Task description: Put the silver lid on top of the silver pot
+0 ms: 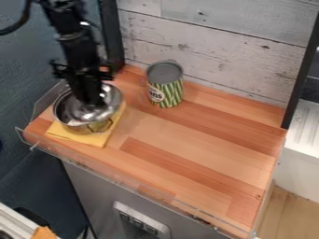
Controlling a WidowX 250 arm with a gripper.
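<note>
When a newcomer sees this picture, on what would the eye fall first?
Probably on the black gripper hanging over the shiny silver pot, on a yellow cloth at the wooden counter's left end. Next comes the green-striped can near the back wall.

Black arm, dark looping cable.

Wood-striped tabletop (187,135) in light and reddish-brown planks, yellow cloth (94,140) toward nine o'clock, upright green-striped can (166,88) toward twelve
</note>
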